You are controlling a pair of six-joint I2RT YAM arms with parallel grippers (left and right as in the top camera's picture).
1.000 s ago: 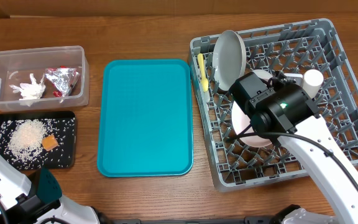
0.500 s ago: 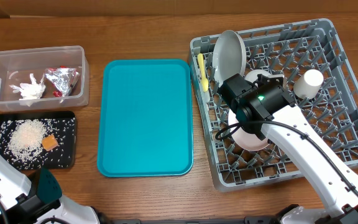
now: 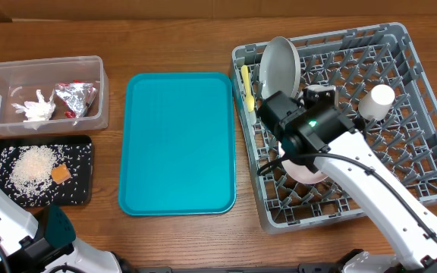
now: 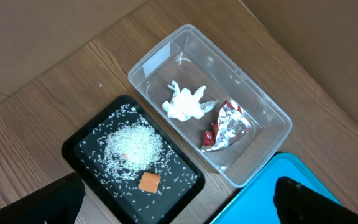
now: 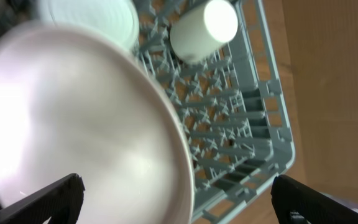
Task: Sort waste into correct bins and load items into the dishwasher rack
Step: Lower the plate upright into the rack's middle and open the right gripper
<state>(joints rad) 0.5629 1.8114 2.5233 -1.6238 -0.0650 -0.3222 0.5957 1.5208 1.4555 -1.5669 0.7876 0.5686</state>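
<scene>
Far left, seen from the left wrist, the left gripper point(image 4: 179, 186) hangs above the bins with its fingers spread wide and nothing held. Below it the clear tub point(image 3: 102, 91) contains the crumpled napkin point(image 3: 38, 108), the foil wrapper point(image 3: 76, 97) and the red packet point(image 4: 209, 138). Just beside the tub, the black tray point(image 3: 82, 193) carries the rice grains point(image 3: 33, 167) and the orange cube point(image 3: 61, 174). At centre, the teal tray point(image 3: 177, 144) bears nothing, so the waste-sorting part appears complete. To the right, the dishwasher rack point(image 3: 416, 144) holds the yellow utensil point(image 3: 245, 85) along its left edge. The grey plate point(image 3: 281, 67) stands upright near it, with the white bowl point(image 3: 321, 95) and the white cup point(image 3: 375, 101) further right. The pale plate point(image 3: 306, 173) sits low in the rack, largely hidden by the right arm. From the right wrist the same plate fills the blurred foreground. The right gripper point(image 5: 176, 186) has its fingers wide apart with nothing clamped; whether either touches the plate cannot be told. The step in hand is judged to be the seating of this last plate among the pegs. The next move calls for closing the right gripper on the plate and adjusting it. After letting go, the wrist should then rise straight clear, without catching the plate's rim, the grey plate or the bowl just beside it.
</scene>
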